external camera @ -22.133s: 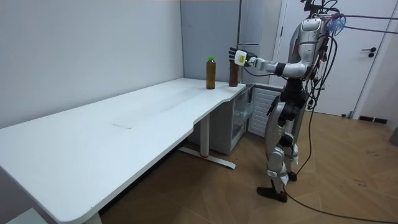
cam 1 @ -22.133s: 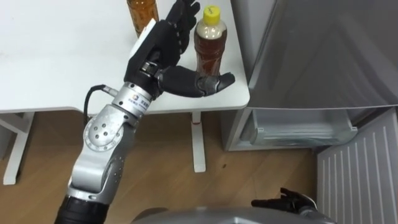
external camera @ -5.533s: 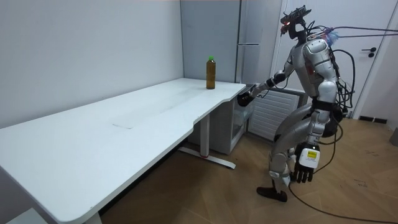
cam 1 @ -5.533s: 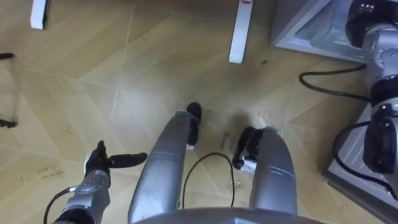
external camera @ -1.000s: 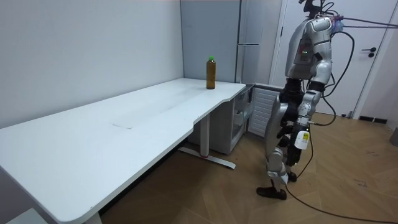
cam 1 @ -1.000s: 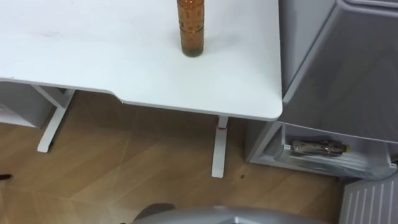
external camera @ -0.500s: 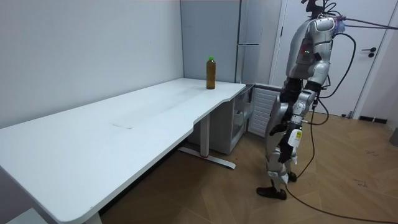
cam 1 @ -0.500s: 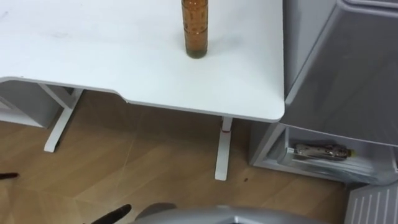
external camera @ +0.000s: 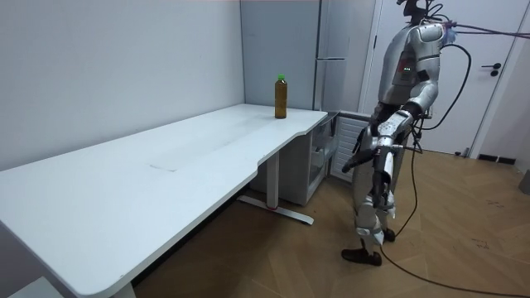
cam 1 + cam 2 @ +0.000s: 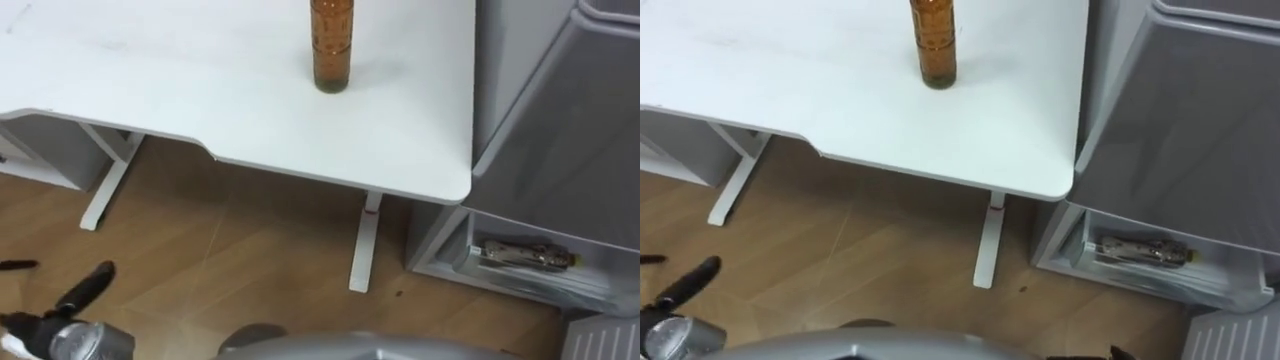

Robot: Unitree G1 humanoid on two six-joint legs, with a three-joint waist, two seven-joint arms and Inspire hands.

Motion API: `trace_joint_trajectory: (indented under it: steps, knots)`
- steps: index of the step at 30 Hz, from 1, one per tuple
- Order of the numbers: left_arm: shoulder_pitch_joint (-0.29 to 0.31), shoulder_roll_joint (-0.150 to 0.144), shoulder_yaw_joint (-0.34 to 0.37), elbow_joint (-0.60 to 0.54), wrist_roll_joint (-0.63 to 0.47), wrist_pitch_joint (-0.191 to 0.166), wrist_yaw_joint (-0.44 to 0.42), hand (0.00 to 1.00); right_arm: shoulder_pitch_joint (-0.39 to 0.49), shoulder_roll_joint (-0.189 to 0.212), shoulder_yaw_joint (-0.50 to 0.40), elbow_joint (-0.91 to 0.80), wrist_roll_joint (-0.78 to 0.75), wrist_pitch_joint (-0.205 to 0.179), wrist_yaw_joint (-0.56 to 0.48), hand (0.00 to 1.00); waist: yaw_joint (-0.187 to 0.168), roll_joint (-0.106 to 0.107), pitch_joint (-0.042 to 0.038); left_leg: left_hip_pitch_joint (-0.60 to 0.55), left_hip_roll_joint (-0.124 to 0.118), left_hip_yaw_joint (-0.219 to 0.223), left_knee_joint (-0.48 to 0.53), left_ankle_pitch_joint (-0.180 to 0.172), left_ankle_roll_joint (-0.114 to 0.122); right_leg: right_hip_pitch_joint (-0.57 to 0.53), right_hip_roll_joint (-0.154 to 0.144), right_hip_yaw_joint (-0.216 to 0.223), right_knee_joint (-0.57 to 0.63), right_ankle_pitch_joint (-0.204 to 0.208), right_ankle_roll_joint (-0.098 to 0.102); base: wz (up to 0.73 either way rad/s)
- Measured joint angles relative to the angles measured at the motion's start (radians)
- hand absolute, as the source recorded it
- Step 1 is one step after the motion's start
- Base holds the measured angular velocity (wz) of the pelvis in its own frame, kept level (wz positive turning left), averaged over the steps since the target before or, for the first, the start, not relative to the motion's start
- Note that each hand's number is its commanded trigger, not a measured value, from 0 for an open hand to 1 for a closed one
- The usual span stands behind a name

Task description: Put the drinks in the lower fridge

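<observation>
"Where are the drinks?"
"One bottle stands on the worktop. A second bottle lies in the lower fridge. Labels unreadable."
"Left hand?"
"Low, fingers straight, empty."

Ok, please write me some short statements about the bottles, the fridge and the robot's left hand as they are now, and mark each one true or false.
1. A bottle stands upright on the white table. True.
2. A second bottle lies on its side in the open lower fridge compartment. True.
3. The left hand is closed around a bottle. False: it is open and empty, low over the floor in front of the table.
4. The bottle on the table has a red cap. False: the room view shows a green cap.
</observation>
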Motion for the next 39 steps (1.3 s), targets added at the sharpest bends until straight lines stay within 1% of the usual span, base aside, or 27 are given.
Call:
trace_joint_trajectory:
  steps: [1,3,4,5,7,9,10,11,12,13,15,19,21,22,24,25,27,28,29,30,31,32,33,35,36,37,39]
  knots:
    - [0.000,0.000,0.006,-0.028,0.015,-0.012,0.018,0.00,0.002,0.000,0.000,-0.004,-0.006,-0.006,0.001,0.00,0.000,-0.001,0.0003,0.000,0.000,0.000,0.000,0.000,0.000,0.000,0.000,0.001,0.000,0.000,0.000,0.00]
    - [-0.001,0.003,0.017,-0.169,0.045,-0.049,0.081,0.00,0.010,0.000,0.001,-0.005,-0.008,-0.029,0.010,0.00,-0.004,-0.003,-0.0007,0.001,-0.002,-0.007,0.000,0.000,0.000,0.005,0.000,0.000,-0.004,0.000,0.000,0.03]
    - [-0.003,0.004,0.017,-0.196,0.053,-0.058,0.085,0.00,0.011,0.001,0.000,-0.006,-0.008,-0.033,0.012,0.00,-0.007,-0.003,-0.0007,0.004,-0.004,-0.012,0.000,0.000,0.000,0.012,0.001,0.000,-0.010,0.002,0.003,0.10]
    - [-0.011,0.008,0.016,-0.234,0.084,-0.074,0.086,0.00,0.011,0.001,-0.003,-0.004,-0.009,-0.044,0.020,0.00,-0.008,-0.004,-0.0006,0.009,-0.007,-0.014,-0.001,0.000,0.000,0.023,0.000,0.000,-0.021,0.002,0.003,0.08]
    - [-0.019,0.008,0.014,-0.318,0.143,-0.075,0.096,0.00,0.010,0.005,-0.003,0.001,-0.015,-0.054,0.030,0.00,-0.016,-0.005,0.0004,0.008,-0.008,-0.017,0.000,0.000,0.001,0.024,0.001,0.001,-0.022,0.002,0.003,0.05]
    - [-0.038,0.010,0.000,-0.430,0.234,-0.085,0.094,0.00,0.010,0.008,-0.003,0.006,-0.016,-0.056,0.056,0.00,-0.025,-0.010,0.0020,0.003,-0.009,-0.016,0.003,0.000,0.001,0.026,0.002,-0.001,-0.028,0.002,0.003,0.04]
    - [-0.038,0.010,-0.005,-0.459,0.253,-0.088,0.091,0.00,0.010,0.009,-0.003,0.007,-0.016,-0.057,0.060,0.00,-0.030,-0.006,0.0005,0.003,-0.009,-0.016,0.005,0.000,0.001,0.027,0.002,-0.001,-0.031,0.002,0.003,0.00]
    - [-0.044,0.012,-0.022,-0.511,0.278,-0.092,0.079,0.00,0.009,0.009,-0.002,0.009,-0.015,-0.061,0.067,0.00,-0.036,-0.005,0.0020,0.001,-0.010,-0.016,0.006,0.000,0.001,0.027,0.002,-0.001,-0.033,0.002,0.003,0.00]
    - [-0.052,0.020,-0.050,-0.554,0.284,-0.093,0.060,0.00,0.010,0.008,-0.001,0.014,-0.009,-0.070,0.074,0.00,-0.040,-0.007,0.0039,0.002,-0.010,-0.015,0.005,0.000,0.001,0.027,0.002,0.001,-0.034,0.002,0.003,0.00]
    - [-0.055,0.023,-0.062,-0.570,0.287,-0.093,0.047,0.00,0.009,0.008,-0.001,0.019,-0.007,-0.074,0.076,0.00,-0.042,-0.009,0.0047,0.004,-0.009,-0.015,0.004,0.000,0.001,0.027,0.002,0.003,-0.034,0.002,0.003,0.00]
    - [-0.070,0.027,-0.105,-0.625,0.288,-0.093,-0.007,0.00,0.001,0.008,-0.001,0.030,0.005,-0.078,0.086,0.00,-0.061,-0.009,0.0055,0.003,-0.008,-0.015,0.003,0.000,0.001,0.027,0.004,0.015,-0.034,0.002,0.003,0.00]
    - [-0.118,0.031,-0.147,-0.636,0.286,-0.093,-0.096,0.00,-0.002,0.007,-0.002,0.033,0.025,-0.079,0.097,0.00,-0.077,-0.012,0.0050,0.004,-0.008,-0.010,0.002,0.000,0.001,0.026,0.005,0.030,-0.034,0.002,0.003,-0.02]
    - [-0.132,0.036,-0.185,-0.650,0.287,-0.093,-0.162,0.00,-0.012,0.006,-0.003,0.039,0.027,-0.079,0.109,0.00,-0.097,-0.012,0.0077,0.002,-0.008,-0.010,0.002,0.000,0.001,0.024,0.005,0.035,-0.034,0.002,0.003,0.00]
    - [-0.136,0.036,-0.196,-0.650,0.287,-0.093,-0.184,0.00,-0.012,0.007,-0.003,0.039,0.027,-0.081,0.113,0.00,-0.100,-0.010,0.0065,0.003,-0.008,-0.010,0.002,0.000,0.001,0.024,0.005,0.036,-0.034,0.002,0.003,0.00]
    - [-0.150,0.036,-0.226,-0.650,0.286,-0.092,-0.254,0.00,-0.012,0.006,-0.003,0.041,0.027,-0.091,0.118,0.00,-0.105,-0.010,0.0077,0.004,-0.008,-0.004,-0.002,0.000,0.001,0.021,0.005,0.055,-0.035,0.002,0.003,-0.06]
    - [-0.150,0.037,-0.231,-0.650,0.286,-0.092,-0.272,0.00,-0.012,0.006,-0.002,0.041,0.027,-0.093,0.118,0.00,-0.108,-0.010,0.0079,0.005,-0.007,-0.002,-0.003,0.000,0.001,0.020,0.005,0.058,-0.035,0.002,0.003,-0.08]
    - [-0.154,0.047,-0.266,-0.650,0.265,-0.091,-0.333,0.00,-0.013,0.007,-0.001,0.041,0.031,-0.096,0.118,0.00,-0.119,-0.010,0.0106,0.004,-0.007,0.003,-0.002,0.000,0.001,0.015,0.004,0.062,-0.034,0.002,0.003,-0.08]
    - [-0.154,0.048,-0.273,-0.650,0.264,-0.091,-0.353,0.00,-0.012,0.007,-0.001,0.042,0.031,-0.097,0.118,0.00,-0.120,-0.011,0.0116,0.004,-0.006,0.008,-0.002,0.000,0.001,0.012,0.004,0.067,-0.034,0.002,0.003,-0.18]
    - [-0.154,0.048,-0.285,-0.650,0.257,-0.088,-0.395,0.00,-0.012,0.006,-0.002,0.044,0.031,-0.097,0.118,0.00,-0.120,-0.011,0.0122,0.005,-0.003,0.018,-0.002,0.000,0.001,0.006,0.004,0.082,-0.034,0.002,0.003,-0.20]
    - [-0.155,0.048,-0.293,-0.650,0.257,-0.083,-0.436,0.00,-0.013,0.008,-0.001,0.046,0.031,-0.097,0.118,0.00,-0.123,-0.012,0.0125,0.005,-0.002,0.021,-0.003,0.000,0.001,0.004,0.004,0.084,-0.034,0.003,0.002,-0.17]
    - [-0.157,0.048,-0.300,-0.650,0.256,-0.081,-0.453,0.00,-0.013,0.009,-0.001,0.046,0.031,-0.097,0.118,0.00,-0.126,-0.016,0.0142,0.005,-0.002,0.023,-0.003,0.000,0.001,0.004,0.004,0.085,-0.034,0.003,0.002,-0.11]
    - [-0.159,0.048,-0.309,-0.650,0.256,-0.080,-0.487,0.00,-0.014,0.011,-0.001,0.045,0.032,-0.098,0.118,0.00,-0.129,-0.016,0.0146,0.006,0.000,0.030,-0.004,0.000,0.001,0.001,0.004,0.090,-0.034,0.003,0.002,-0.17]
    - [-0.159,0.046,-0.314,-0.650,0.256,-0.078,-0.520,0.00,-0.016,0.012,-0.001,0.045,0.031,-0.102,0.117,0.00,-0.133,-0.021,0.0170,0.006,0.003,0.040,-0.008,0.000,0.001,-0.006,0.005,0.100,-0.034,0.004,0.001,-0.22]
    - [-0.159,0.046,-0.316,-0.650,0.246,-0.072,-0.562,0.00,-0.029,0.014,0.000,0.046,0.032,-0.102,0.117,0.00,-0.137,-0.014,0.0139,0.004,0.008,0.049,-0.008,0.000,0.000,-0.011,0.007,0.110,-0.035,0.007,-0.001,-0.16]
    - [-0.160,0.046,-0.317,-0.649,0.235,-0.067,-0.589,0.00,-0.030,0.016,0.000,0.053,0.032,-0.104,0.117,0.00,-0.148,-0.016,0.0154,0.004,0.009,0.049,-0.008,0.000,0.000,-0.012,0.009,0.112,-0.035,0.009,-0.001,-0.07]
    - [-0.160,0.046,-0.319,-0.649,0.228,-0.066,-0.599,0.00,-0.031,0.017,0.000,0.057,0.031,-0.104,0.117,0.00,-0.152,-0.017,0.0160,0.004,0.010,0.051,-0.008,0.000,0.000,-0.012,0.009,0.112,-0.035,0.009,-0.001,-0.05]
    - [-0.160,0.046,-0.323,-0.646,0.218,-0.053,-0.642,0.00,-0.040,0.017,0.000,0.065,0.031,-0.107,0.117,0.00,-0.158,-0.016,0.0153,0.004,0.013,0.062,-0.011,0.000,0.000,-0.020,0.010,0.130,-0.034,0.009,-0.002,-0.14]
